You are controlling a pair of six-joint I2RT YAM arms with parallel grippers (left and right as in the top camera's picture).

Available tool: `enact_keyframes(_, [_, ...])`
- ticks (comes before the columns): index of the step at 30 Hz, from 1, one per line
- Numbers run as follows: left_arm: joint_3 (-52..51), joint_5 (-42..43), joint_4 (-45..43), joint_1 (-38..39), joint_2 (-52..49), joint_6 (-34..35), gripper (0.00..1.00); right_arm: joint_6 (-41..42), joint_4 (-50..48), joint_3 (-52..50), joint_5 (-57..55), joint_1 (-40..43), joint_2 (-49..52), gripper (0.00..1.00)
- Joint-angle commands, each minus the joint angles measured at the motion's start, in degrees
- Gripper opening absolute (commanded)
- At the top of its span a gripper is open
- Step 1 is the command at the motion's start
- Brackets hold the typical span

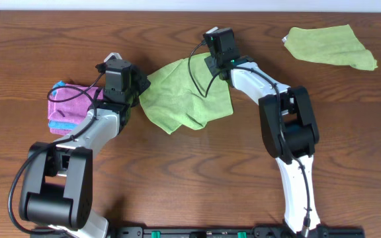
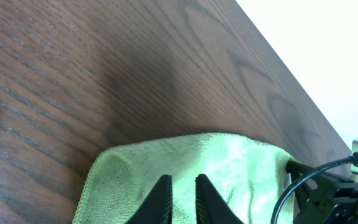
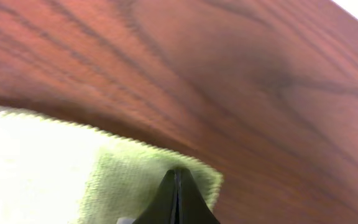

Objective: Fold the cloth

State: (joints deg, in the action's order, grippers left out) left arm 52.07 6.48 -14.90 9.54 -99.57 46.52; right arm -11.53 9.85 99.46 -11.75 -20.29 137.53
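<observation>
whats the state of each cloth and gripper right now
the cloth: rumpled, partly doubled over, not neatly folded
pink cloth: folded
second green cloth: lying loose, unfolded
left gripper: jaws slightly apart over the cloth
right gripper: shut on a corner of the cloth

Dark brown wood-grain table (image 1: pixel 177 192) bearing three cloths.
A rumpled lime-green square microfibre cloth (image 1: pixel 184 99) lies mid-table, a folded pink cloth with teal edging (image 1: pixel 71 109) near its left, and a duller olive-green cloth (image 1: pixel 329 45) well apart, far right.
</observation>
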Motion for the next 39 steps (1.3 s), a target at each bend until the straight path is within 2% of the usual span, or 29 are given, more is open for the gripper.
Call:
enact_keyframes(1, [1.29, -0.24, -0.2, -0.26, -0.46, -0.24, 0.22, -0.96, -0.87, -0.24, -4.42, 0.07, 1.25, 0.01])
enact_keyframes(2, [1.29, -0.24, -0.37, -0.26, -0.46, -0.24, 0.27, -0.96, -0.87, -0.04, -5.27, 0.07, 1.25, 0.01])
enact_keyframes(6, [1.29, 0.5, -1.66, -0.26, -0.44, -0.26, 0.6, -0.11, 2.1, 1.68, -6.58, -0.31, 0.66, 0.02])
enact_keyframes(8, [1.31, 1.27, -2.71, -0.26, -0.39, -0.24, 0.73, 2.23, 5.57, 3.52, -6.51, -0.74, -0.68, 0.17])
enact_keyframes(10, [1.4, 3.26, -3.72, -0.31, -0.39, -0.7, 0.82, 5.42, 9.16, 5.64, -6.34, -1.2, -2.67, 0.29])
enact_keyframes(15, [2.21, 14.05, -2.25, -1.22, -0.22, -3.23, 0.97, 11.32, 20.59, 11.17, 1.05, -1.95, -10.84, 0.6])
enact_keyframes(17, [2.21, 17.62, -1.05, -1.81, 0.42, -3.17, 0.98, 13.53, 25.59, 12.41, 5.07, -1.77, -13.9, 0.66])
enact_keyframes(20, [2.21, 19.98, 5.11, -3.08, 3.28, -3.1, 0.98, 13.84, 35.8, 13.09, 17.05, -0.94, -19.26, 0.72])
enact_keyframes(24, [2.21, 19.45, 13.77, -3.56, 9.27, -6.99, 0.98, 3.58, 50.42, 13.09, 29.09, -1.09, -22.25, 0.76])
enact_keyframes(27, [2.21, 19.41, 21.38, -3.56, 14.1, -8.2, 0.98, -0.74, 57.96, 12.55, 31.34, -2.84, -22.1, 0.74])
enact_keyframes(31, [2.21, 19.52, 34.64, -2.49, 18.73, -8.11, 0.98, -1.09, 58.86, 11.72, 31.26, -4.63, -22.12, 0.67])
enact_keyframes(34, [2.19, 19.52, 43.85, -0.74, 19.43, -3.74, 0.98, 0.39, 58.05, 11.72, 31.28, -3.78, -22.14, 0.65])
enact_keyframes(36, [1.88, 20.46, 47.39, 0.44, 19.45, 0.15, 0.99, 0.76, 58.23, 11.72, 31.36, -1.92, -22.38, 0.64])
enact_keyframes(39, [0.2, 23.21, 47.25, 2.67, 19.45, 5.55, 0.99, 0.76, 58.49, 11.74, 31.71, 1.66, -23.21, 0.62])
